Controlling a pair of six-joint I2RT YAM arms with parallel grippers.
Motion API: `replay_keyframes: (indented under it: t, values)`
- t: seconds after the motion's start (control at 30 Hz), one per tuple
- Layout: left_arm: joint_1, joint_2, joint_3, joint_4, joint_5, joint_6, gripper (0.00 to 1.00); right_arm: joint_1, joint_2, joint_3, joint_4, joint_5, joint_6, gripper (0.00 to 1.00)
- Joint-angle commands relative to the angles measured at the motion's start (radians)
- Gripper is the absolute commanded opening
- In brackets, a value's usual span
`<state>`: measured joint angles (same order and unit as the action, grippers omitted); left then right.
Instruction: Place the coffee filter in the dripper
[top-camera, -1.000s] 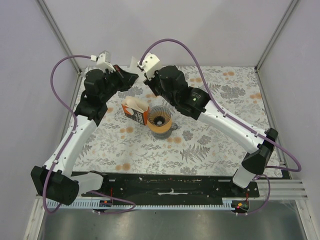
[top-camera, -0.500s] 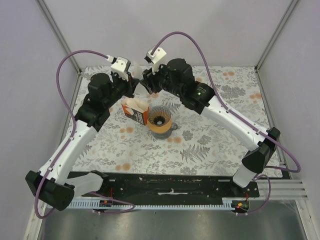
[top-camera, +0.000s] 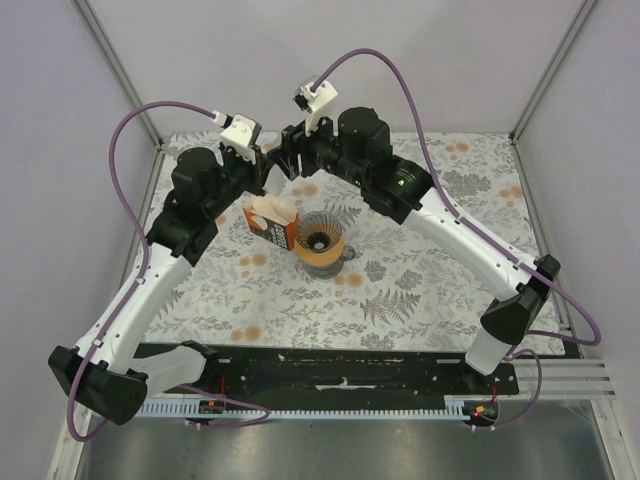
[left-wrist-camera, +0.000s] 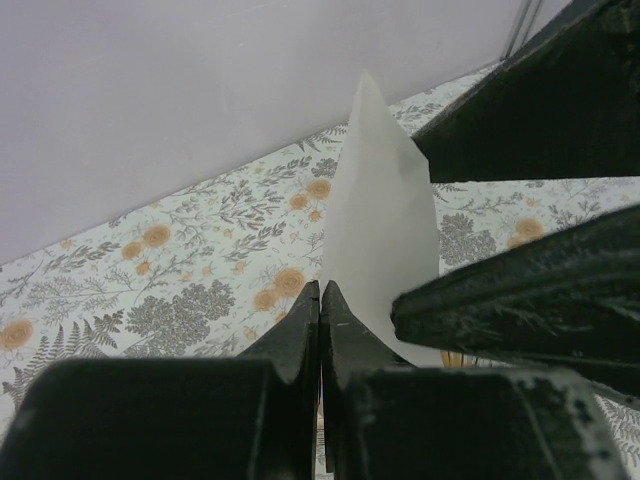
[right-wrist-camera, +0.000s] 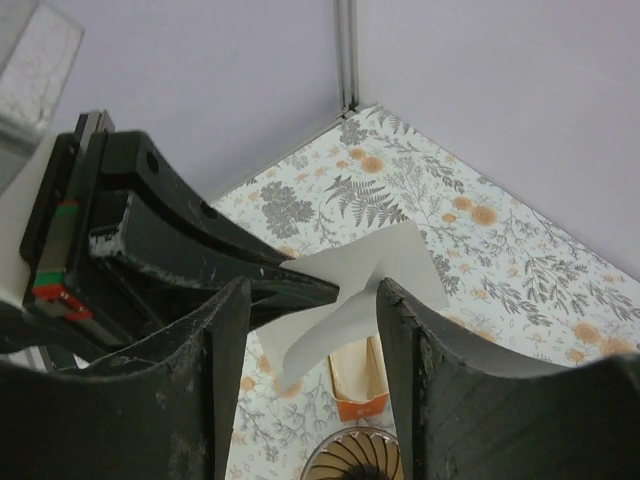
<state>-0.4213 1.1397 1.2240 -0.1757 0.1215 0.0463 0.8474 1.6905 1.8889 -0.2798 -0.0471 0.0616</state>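
The coffee filter (left-wrist-camera: 385, 250), a thin white folded paper, is held in the air near the back of the table. My left gripper (left-wrist-camera: 321, 290) is shut on its edge. In the right wrist view the coffee filter (right-wrist-camera: 350, 290) hangs between the spread fingers of my right gripper (right-wrist-camera: 315, 285), which is open; its right finger touches the paper. In the top view the two grippers, left (top-camera: 262, 165) and right (top-camera: 285, 160), meet tip to tip. The dripper (top-camera: 320, 240), a ribbed grey cone on a tan collar, stands on the table below, with nothing in it.
An orange carton (top-camera: 272, 222) of cream papers stands just left of the dripper, touching or nearly touching it. The table has a floral cloth (top-camera: 420, 290). Grey walls and a metal corner post (right-wrist-camera: 345, 50) close the back.
My right gripper's jaws have opened off the filter. Both arms stayed close to each other at the back of the table and still meet there.
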Motion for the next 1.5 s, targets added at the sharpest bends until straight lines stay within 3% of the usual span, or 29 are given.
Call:
replay_keyframes:
  t: [0.0, 0.17, 0.37, 0.6, 0.7, 0.87, 1.07, 1.17, 1.27, 1.37, 1.47]
  values:
    - [-0.005, -0.014, 0.017, 0.050, -0.023, 0.043, 0.02, 0.007, 0.032, 0.068, 0.008, 0.128, 0.064, 0.58]
    - [-0.005, -0.014, 0.023, 0.058, -0.062, 0.040, 0.02, 0.007, 0.032, 0.036, 0.001, 0.225, 0.067, 0.57]
    - [-0.007, -0.011, 0.023, 0.061, -0.100, 0.043, 0.02, 0.007, 0.041, -0.005, -0.010, 0.211, 0.109, 0.54]
    - [-0.008, -0.020, 0.022, 0.065, -0.115, 0.044, 0.02, -0.018, 0.054, -0.017, 0.001, 0.208, 0.139, 0.14]
    - [-0.007, -0.026, 0.019, 0.068, -0.155, 0.064, 0.02, -0.056, 0.040, -0.042, -0.001, 0.201, 0.173, 0.06]
    - [-0.008, -0.035, 0.005, 0.087, -0.129, 0.078, 0.02, -0.096, 0.014, -0.077, 0.063, 0.110, 0.221, 0.09]
    - [-0.008, -0.035, -0.003, 0.120, -0.069, 0.035, 0.02, -0.093, 0.041, -0.071, 0.117, -0.016, 0.277, 0.35]
    - [-0.008, -0.043, -0.014, 0.151, -0.057, 0.014, 0.02, -0.093, 0.044, -0.076, 0.134, -0.028, 0.290, 0.41]
    - [-0.008, -0.043, -0.018, 0.171, -0.056, -0.023, 0.02, -0.093, 0.057, -0.070, 0.137, -0.037, 0.303, 0.40]
    - [-0.008, -0.044, -0.018, 0.171, -0.071, -0.036, 0.02, -0.100, 0.052, -0.068, 0.116, -0.002, 0.307, 0.16]
    - [-0.008, -0.054, -0.018, 0.159, -0.152, 0.007, 0.02, -0.136, 0.020, -0.105, 0.087, 0.039, 0.308, 0.00]
